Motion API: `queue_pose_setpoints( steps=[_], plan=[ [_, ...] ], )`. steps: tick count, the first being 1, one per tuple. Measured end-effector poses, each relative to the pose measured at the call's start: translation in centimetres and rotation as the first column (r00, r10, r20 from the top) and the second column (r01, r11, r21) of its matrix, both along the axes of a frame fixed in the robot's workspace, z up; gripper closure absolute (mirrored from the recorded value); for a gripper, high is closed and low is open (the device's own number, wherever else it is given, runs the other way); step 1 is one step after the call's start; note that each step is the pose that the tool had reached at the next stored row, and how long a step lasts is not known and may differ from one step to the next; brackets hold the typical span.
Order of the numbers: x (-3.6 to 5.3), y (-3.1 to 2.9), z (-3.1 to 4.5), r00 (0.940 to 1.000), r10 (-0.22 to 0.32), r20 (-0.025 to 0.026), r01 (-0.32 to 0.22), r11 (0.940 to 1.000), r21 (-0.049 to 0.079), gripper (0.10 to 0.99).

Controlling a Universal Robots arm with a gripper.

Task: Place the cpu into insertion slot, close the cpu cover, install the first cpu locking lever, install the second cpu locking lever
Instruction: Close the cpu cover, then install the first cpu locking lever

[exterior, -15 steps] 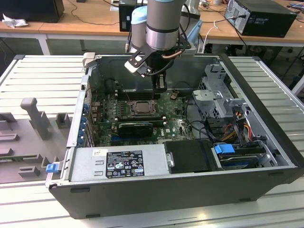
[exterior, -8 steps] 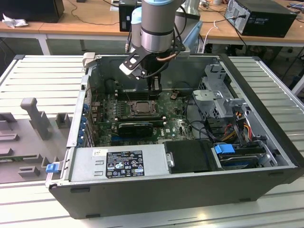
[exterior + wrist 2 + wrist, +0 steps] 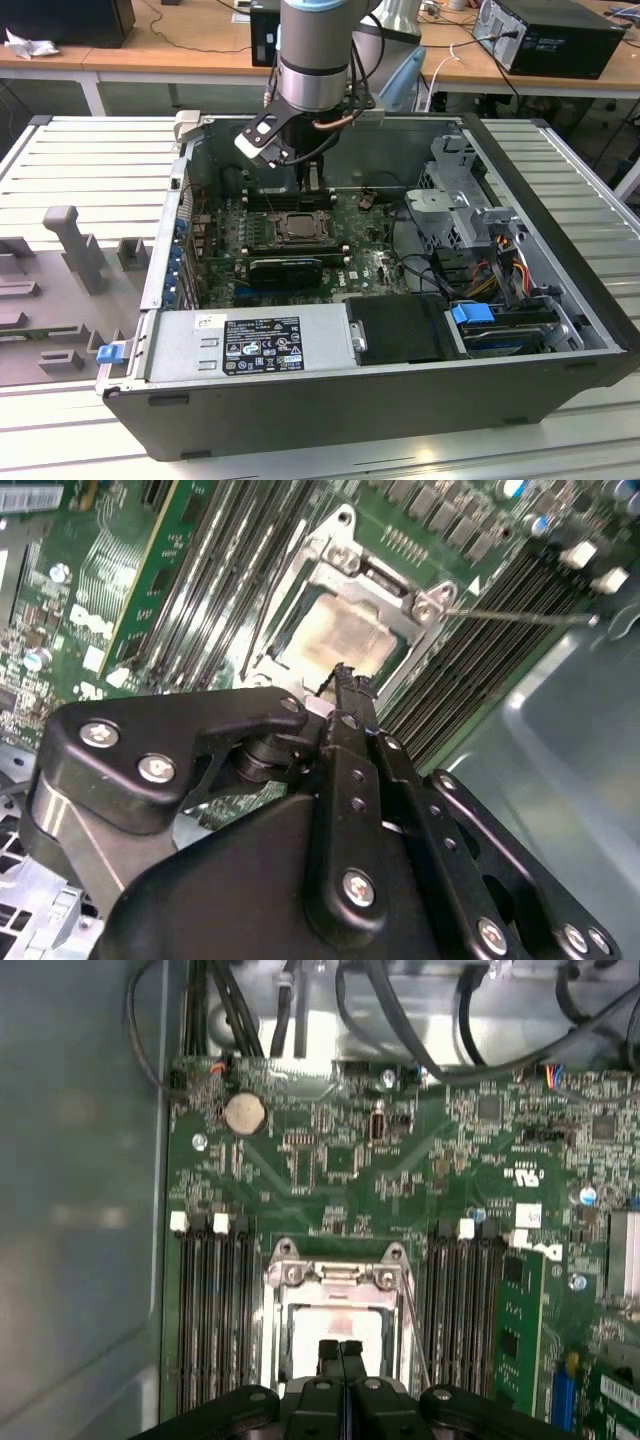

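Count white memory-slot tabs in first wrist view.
4 white tabs: two side by side nearest the case wall, two across the cpu; others may be hidden.

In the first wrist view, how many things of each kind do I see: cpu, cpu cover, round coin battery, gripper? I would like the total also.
cpu: 1
cpu cover: 1
round coin battery: 1
gripper: 1
Total: 4

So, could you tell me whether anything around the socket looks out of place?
Yes: a thin locking lever juts out from a corner of the cpu cover, slanting over the memory slots instead of lying flat along the frame. Nothing else looks odd.
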State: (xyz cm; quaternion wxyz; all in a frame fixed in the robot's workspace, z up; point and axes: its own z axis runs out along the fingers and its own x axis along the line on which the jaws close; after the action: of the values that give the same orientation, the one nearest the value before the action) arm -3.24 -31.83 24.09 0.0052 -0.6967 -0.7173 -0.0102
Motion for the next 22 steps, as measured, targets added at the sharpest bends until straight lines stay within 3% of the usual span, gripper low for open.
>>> queue_pose_setpoints(
  steps=[12,22],
  plan=[
    [-0.92,0.00,-0.03,1.0000,0.000,-0.0001,0.000,1.0000,0.001,0.980],
    [-0.98,0.00,0.22,1.0000,0.000,-0.0001,0.000,1.0000,0.001,0.980]
  ],
)
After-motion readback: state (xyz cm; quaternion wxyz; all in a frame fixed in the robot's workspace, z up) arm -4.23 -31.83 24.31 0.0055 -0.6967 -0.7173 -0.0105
